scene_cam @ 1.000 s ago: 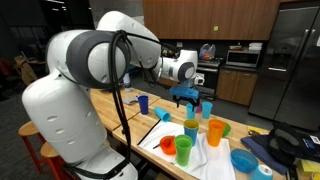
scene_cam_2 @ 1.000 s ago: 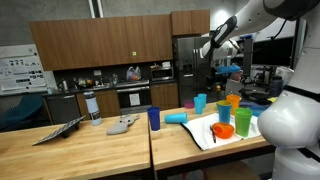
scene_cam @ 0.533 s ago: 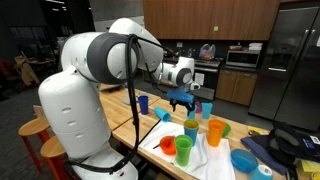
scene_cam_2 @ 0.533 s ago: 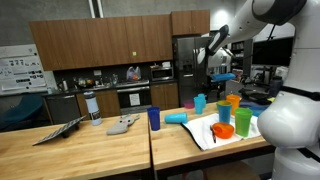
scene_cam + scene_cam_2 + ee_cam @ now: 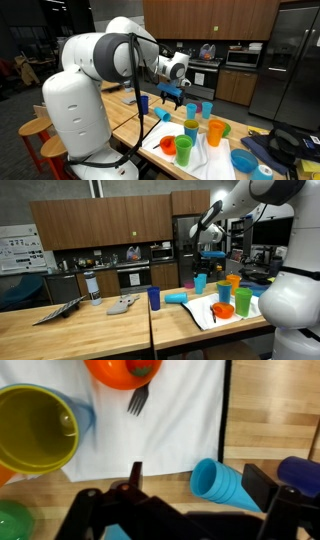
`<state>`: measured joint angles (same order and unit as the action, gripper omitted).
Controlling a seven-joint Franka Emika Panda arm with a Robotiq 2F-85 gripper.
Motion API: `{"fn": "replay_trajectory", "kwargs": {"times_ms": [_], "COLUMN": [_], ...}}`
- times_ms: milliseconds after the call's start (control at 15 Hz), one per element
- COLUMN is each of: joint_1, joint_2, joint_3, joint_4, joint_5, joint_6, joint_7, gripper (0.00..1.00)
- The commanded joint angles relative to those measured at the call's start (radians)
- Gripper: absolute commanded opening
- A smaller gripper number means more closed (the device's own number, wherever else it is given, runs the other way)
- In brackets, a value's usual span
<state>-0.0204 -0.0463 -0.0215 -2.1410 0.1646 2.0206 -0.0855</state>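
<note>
Over the last second the arm has swung sideways along the table, carrying the gripper (image 5: 170, 96) off the cluster of upright cups to a spot above the light blue cup (image 5: 222, 482) that lies on its side. The jaws stand wide apart and hold nothing; they hang clear of everything below.

In the wrist view the light blue cup rests on bare wood of the table (image 5: 275, 410), just off the edge of the white cloth (image 5: 180, 430), its open mouth turned toward the cloth. It looks like thin, stiff plastic: light, smooth and tapered, so it would likely roll or skid if nudged on one side only. The best hold seems to be across the body near the middle, both fingers meeting the walls together, since a pinch at the rim could flex it or let it slip out.

Just beside it a dark blue cup (image 5: 300, 472) stands upright. Further on, the cloth bears a fork (image 5: 138, 400), a yellow-green cup (image 5: 35, 428) and an orange bowl (image 5: 115, 370). Kitchen cabinets (image 5: 90, 225) fill the background.
</note>
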Motion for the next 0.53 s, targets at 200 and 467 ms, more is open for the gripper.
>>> {"fn": "replay_trajectory", "kwargs": {"times_ms": [200,467], "joint_1": [0.011,0.005], "joint_2": [0.099,0.138], "joint_3": [0.011,0.009], "joint_4": [0.041,0.035], "joint_5": [0.208,0.23], "joint_6": [-0.003,0.018], "joint_7": [0.1,0.144], "gripper": [1.0,1.0]}}
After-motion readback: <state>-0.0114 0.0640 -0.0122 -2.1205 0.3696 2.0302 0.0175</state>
